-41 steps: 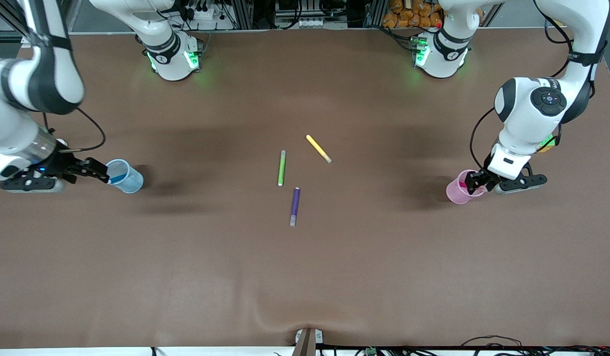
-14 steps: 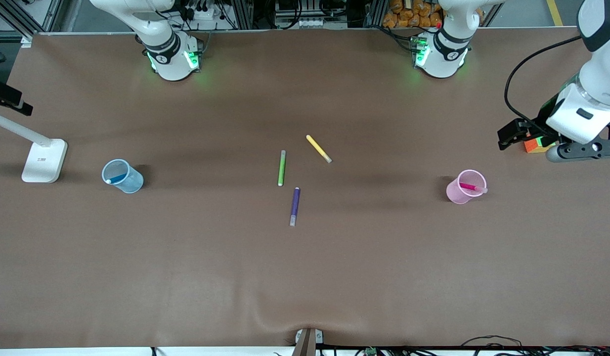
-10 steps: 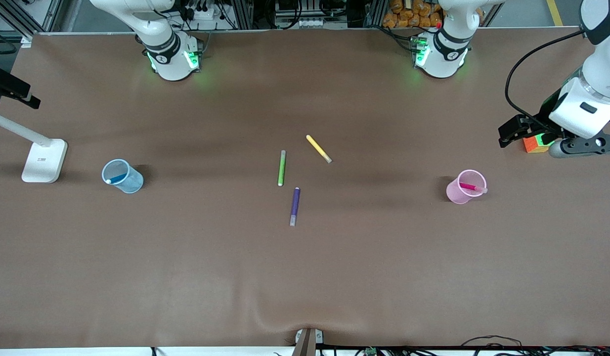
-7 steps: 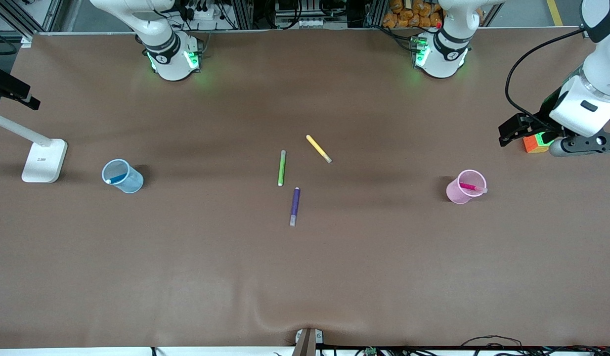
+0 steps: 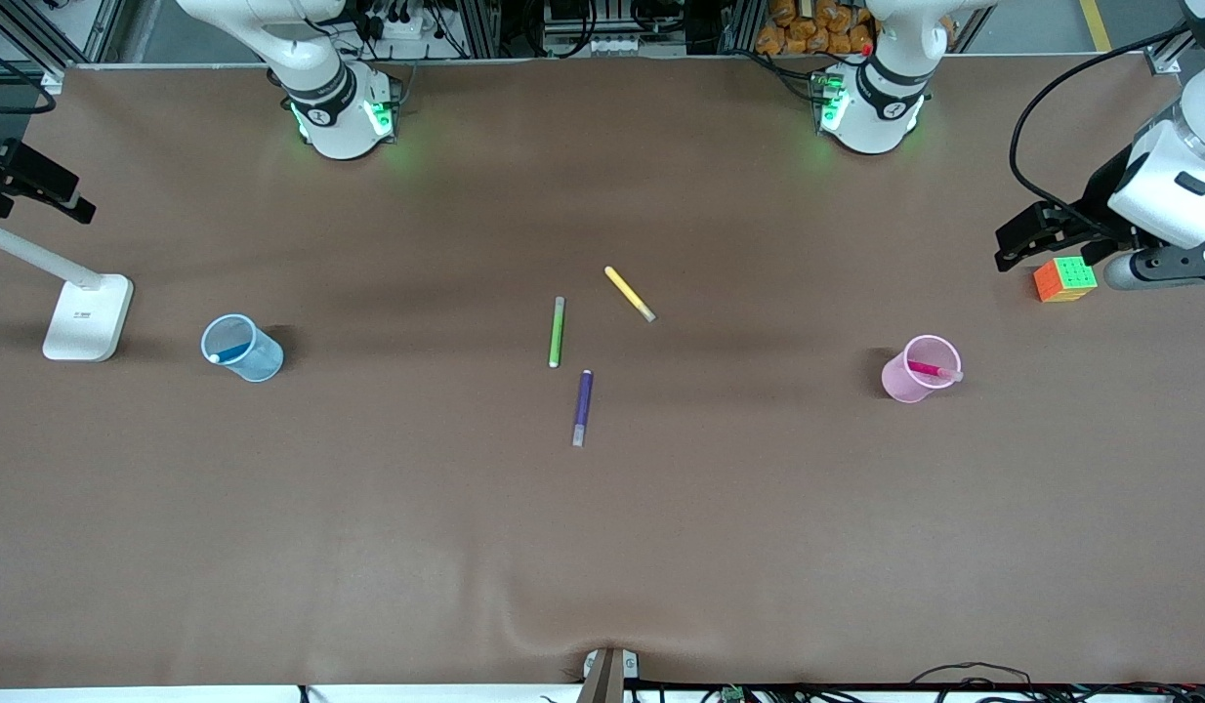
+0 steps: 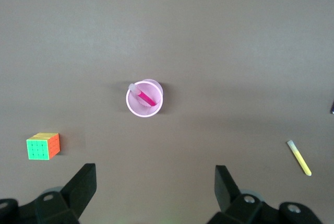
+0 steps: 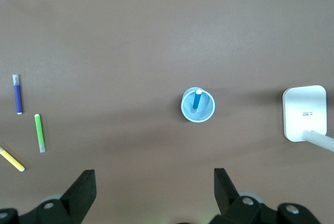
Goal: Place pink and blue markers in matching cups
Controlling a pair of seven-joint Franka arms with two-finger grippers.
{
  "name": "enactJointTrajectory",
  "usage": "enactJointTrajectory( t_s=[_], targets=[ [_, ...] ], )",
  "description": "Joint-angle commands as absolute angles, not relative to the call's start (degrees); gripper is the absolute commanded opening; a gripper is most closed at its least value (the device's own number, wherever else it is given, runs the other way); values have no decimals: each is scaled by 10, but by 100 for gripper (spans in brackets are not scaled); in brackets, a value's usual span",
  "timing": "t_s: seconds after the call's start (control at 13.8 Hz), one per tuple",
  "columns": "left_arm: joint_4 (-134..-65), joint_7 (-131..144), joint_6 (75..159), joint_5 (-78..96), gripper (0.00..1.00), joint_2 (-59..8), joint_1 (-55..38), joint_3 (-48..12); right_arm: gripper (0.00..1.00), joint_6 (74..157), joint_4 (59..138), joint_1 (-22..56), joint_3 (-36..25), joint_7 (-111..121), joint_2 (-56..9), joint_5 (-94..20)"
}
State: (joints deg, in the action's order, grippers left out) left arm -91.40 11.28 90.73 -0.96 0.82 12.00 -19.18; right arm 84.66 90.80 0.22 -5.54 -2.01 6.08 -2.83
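The pale pink cup (image 5: 905,379) stands toward the left arm's end of the table with the pink marker (image 5: 930,370) leaning in it; both show in the left wrist view, cup (image 6: 135,110) and marker (image 6: 145,96). The light blue cup (image 5: 256,361) stands toward the right arm's end with the blue marker (image 5: 229,353) in it; the right wrist view shows that cup (image 7: 206,112) and marker (image 7: 197,100). My left gripper (image 5: 1020,242) (image 6: 155,182) is open and empty, high over the table's edge. My right gripper (image 5: 46,186) (image 7: 155,185) is open, empty, high at its end.
A green marker (image 5: 557,332), a yellow marker (image 5: 629,294) and a purple marker (image 5: 583,407) lie mid-table. A colour cube (image 5: 1064,279) sits under the left gripper's side. A white lamp base (image 5: 87,316) stands beside the blue cup.
Both grippers have let go of the markers, which now stand in the cups, and have drawn up and away. The left gripper has since stopped hiding the colour cube in the front view.
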Motion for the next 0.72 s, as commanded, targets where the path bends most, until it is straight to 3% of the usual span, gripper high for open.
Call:
enactJointTrajectory(
  t_s=[0.0, 0.65],
  targets=[
    [-894, 114, 876, -7, 100, 12, 124, -193, 100, 841, 882, 3, -57, -16, 44, -15],
    [-900, 141, 882, -9, 100, 28, 127, -187, 100, 835, 860, 1, -57, -9, 27, -15]
  ],
)
